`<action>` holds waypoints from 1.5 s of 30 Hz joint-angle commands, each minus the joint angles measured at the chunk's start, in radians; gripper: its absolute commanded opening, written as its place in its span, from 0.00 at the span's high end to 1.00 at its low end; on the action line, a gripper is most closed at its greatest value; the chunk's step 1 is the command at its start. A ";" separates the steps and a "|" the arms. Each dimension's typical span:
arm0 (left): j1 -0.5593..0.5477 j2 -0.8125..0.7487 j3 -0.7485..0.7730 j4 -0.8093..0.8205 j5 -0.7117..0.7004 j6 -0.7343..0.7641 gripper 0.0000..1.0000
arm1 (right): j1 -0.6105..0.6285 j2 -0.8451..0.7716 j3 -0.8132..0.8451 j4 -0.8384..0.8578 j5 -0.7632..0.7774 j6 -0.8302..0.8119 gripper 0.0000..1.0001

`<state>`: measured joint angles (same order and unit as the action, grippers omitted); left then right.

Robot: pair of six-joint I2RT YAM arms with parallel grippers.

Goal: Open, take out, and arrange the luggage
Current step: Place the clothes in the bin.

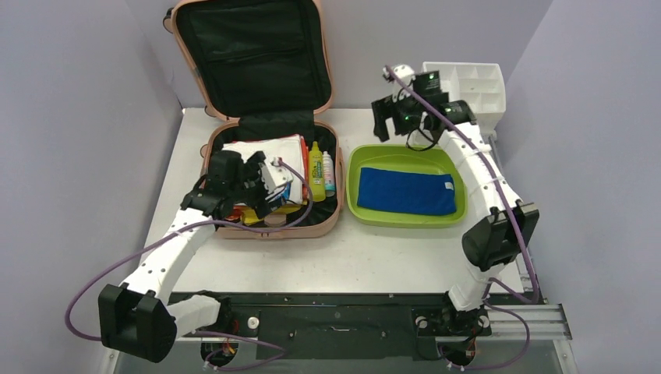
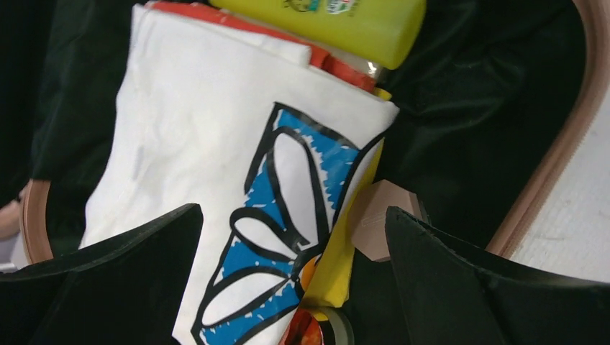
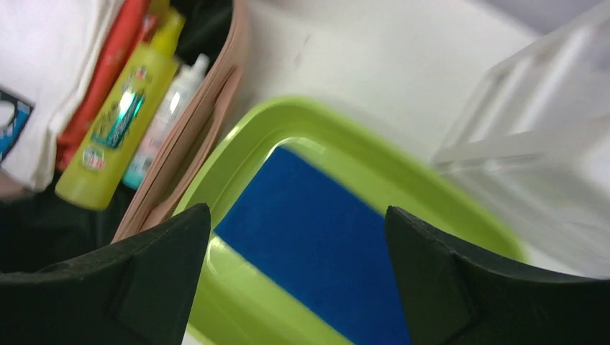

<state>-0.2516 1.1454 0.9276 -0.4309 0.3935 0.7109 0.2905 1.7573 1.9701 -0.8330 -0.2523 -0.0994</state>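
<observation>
Luggage (image 1: pixel 249 62) is open at far-left of table (image 1: pixel 351 257): lid standing up at the back, base flat and packed. L fingers (image 2: pixel 115 287) spread wide, nothing clamped, over the base; can't tell if they touch the contents. Btwn them: folded white cloth w/ blue petal print (image 2: pixel 216 144), lying on a red item (image 2: pixel 216 14) and a yellow one (image 2: pixel 334 266). Small tan hex piece (image 2: pixel 378 226) sits just inside the finger on the wrist cam's right side. Yellow bottle (image 2: pixel 338 25) lies beyond the tips, small white bottle (image 1: pixel 328 173) right beside it, both along the base wall nearest the tray. R fingers (image 3: pixel 122 287) also apart, empty, up in the air over the far edge of the lime-green tray (image 1: pixel 405 220), which sits just beside the luggage. Blue cloth (image 3: pixel 324 244) is folded flat in the tray, showing btwn and below R fingers. White compartmented organizer (image 1: pixel 475 89) is off to the outer side of R fingers, at the far-right table corner, near the tray.
</observation>
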 commanded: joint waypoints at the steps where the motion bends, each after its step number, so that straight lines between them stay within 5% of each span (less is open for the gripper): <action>1: -0.077 0.029 -0.022 -0.021 -0.007 0.253 0.04 | 0.045 -0.077 -0.237 0.174 -0.165 0.042 0.14; 5: -0.128 0.071 -0.073 0.058 -0.053 0.333 0.04 | 0.052 -0.143 -0.384 0.309 -0.246 0.041 0.14; 16: -0.201 0.170 -0.170 0.327 -0.185 0.312 0.00 | 0.060 -0.131 -0.462 0.421 -0.347 0.159 0.15; 30: -0.220 0.209 -0.136 0.368 -0.209 0.233 0.44 | 0.070 -0.100 -0.469 0.438 -0.404 0.193 0.15; 38: -0.190 0.202 -0.061 0.290 -0.127 0.126 0.53 | 0.132 -0.041 -0.427 0.443 -0.476 0.277 0.15; 45: -0.164 0.210 -0.033 0.274 -0.109 0.098 0.70 | 0.165 0.051 -0.439 0.629 -0.538 0.586 0.15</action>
<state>-0.4267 1.3582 0.8417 -0.1551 0.2443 0.8478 0.4511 1.7622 1.5013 -0.3801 -0.7250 0.2611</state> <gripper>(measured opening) 0.360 0.851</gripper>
